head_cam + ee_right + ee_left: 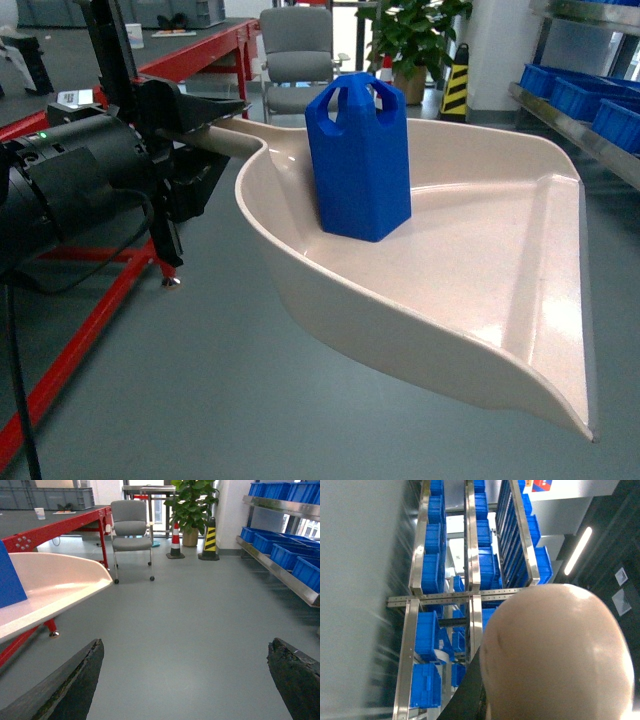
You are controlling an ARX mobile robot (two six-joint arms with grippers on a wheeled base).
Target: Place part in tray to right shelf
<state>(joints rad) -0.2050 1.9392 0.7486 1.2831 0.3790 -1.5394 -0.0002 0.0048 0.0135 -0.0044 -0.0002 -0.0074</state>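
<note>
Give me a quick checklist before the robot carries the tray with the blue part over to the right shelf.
1. Part upright inside the tray: ok, standing near the handle end.
2. Left gripper gripping the tray handle: ok, jaws closed around it in the head view.
3. Tray level: cannot tell; it looks roughly level, with the open lip toward the right.
4. Right gripper free: ok, jaws wide apart, nothing between them.
5. Right shelf in sight: ok, at the right edge, holding blue crates.
6. Floor toward the shelf: ok in the right wrist view.
</note>
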